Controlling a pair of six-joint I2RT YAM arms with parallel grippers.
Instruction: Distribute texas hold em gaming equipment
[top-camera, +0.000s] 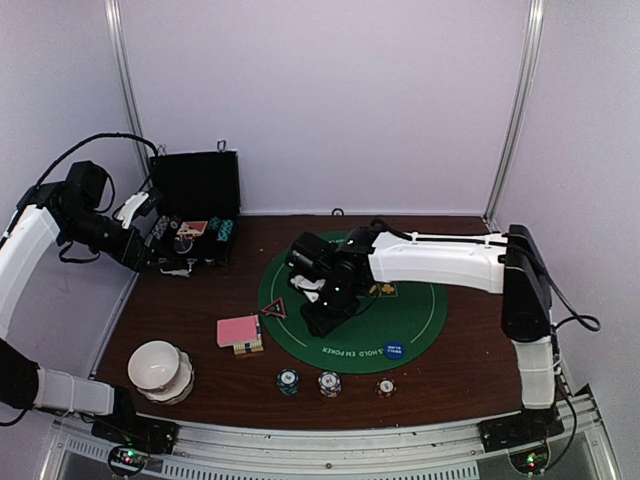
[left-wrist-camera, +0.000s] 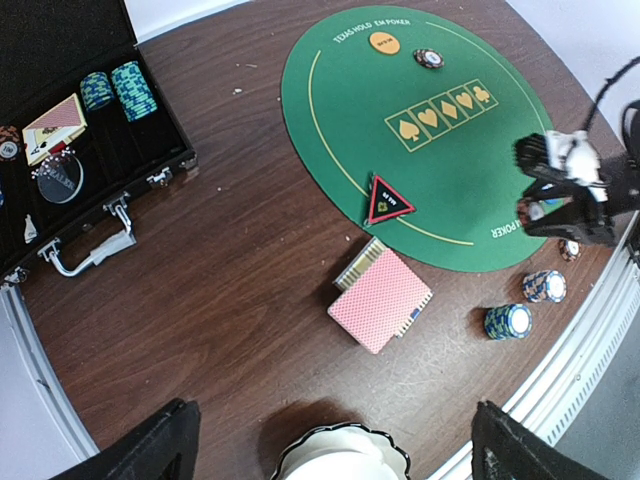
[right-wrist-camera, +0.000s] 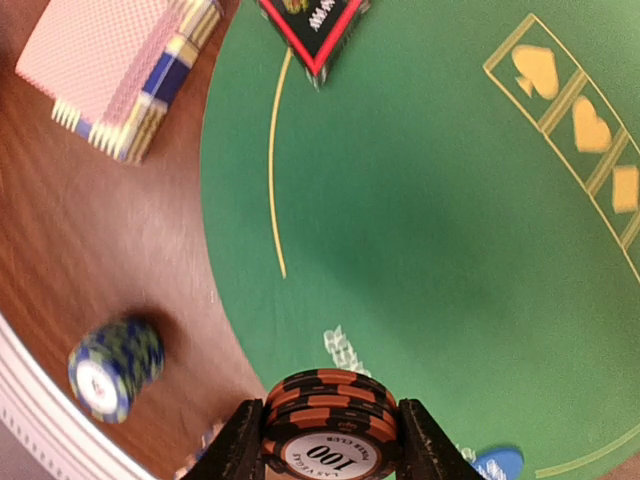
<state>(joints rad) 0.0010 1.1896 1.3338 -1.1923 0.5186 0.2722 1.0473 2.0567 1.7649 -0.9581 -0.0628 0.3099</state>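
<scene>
Chip placement step: right gripper (right-wrist-camera: 328, 455) clamps orange-black chip stack (right-wrist-camera: 326, 415) at green mat (right-wrist-camera: 420, 250) edge; nxt prob. lower & release. Left gripper (left-wrist-camera: 335, 445) agape, empty.

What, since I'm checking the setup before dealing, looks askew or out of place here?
The pink-backed card deck, on the bare wood beside the green mat, is untidy: its top cards sit offset from the lower ones, whose edges stick out on two sides. Nothing else stands out.
</scene>
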